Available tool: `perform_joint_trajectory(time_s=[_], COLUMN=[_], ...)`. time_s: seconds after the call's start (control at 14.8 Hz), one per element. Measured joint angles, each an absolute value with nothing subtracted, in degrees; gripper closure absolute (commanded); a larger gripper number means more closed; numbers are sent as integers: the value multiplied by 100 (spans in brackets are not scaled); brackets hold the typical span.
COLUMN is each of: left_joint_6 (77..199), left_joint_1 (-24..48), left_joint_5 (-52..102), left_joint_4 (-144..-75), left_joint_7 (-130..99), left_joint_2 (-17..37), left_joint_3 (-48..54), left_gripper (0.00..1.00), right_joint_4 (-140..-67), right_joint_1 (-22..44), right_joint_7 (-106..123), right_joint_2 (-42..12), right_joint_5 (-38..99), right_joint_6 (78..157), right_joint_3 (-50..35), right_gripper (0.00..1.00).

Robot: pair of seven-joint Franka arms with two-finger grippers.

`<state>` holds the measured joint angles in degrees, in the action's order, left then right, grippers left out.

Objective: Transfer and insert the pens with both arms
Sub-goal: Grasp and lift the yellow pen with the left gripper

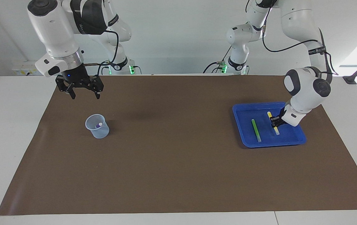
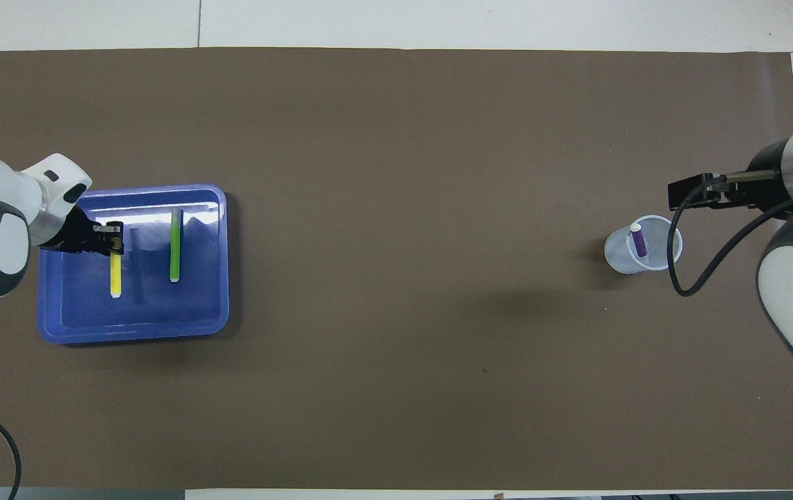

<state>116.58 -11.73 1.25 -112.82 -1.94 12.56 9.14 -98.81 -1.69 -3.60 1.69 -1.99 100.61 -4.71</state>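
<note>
Left pincer (image 1: 275, 122) is down in the blue tray (image 1: 244, 131), its fingers closed around the yellow pen (image 1: 273, 123). Green pen (image 1: 256, 130) lies just beside it. Right pincer (image 1: 84, 93) hangs wide open above the cup (image 1: 97, 126), which holds the purple pen (image 2: 638, 242).

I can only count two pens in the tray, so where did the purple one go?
The purple pen stands inside the clear cup on the brown mat, toward the right arm's end of the table, with the right end effector raised near it.
</note>
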Motion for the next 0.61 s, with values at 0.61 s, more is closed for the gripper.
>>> perform_joint_trajectory(time_s=[0.61], left_joint_6=[9884], left_joint_1=[-717], left_joint_5=[2079], left_joint_4=[-10363], left_joint_7=[-4220], left_joint_2=[698], left_joint_3=[1065], left_gripper=[100], right_joint_4=[-9106], right_joint_1=[-174], right_joint_7=[-361], right_joint_2=[37], right_joint_5=[-14], right_joint_6=[9071], right_joint_3=[-465], right_gripper=[0])
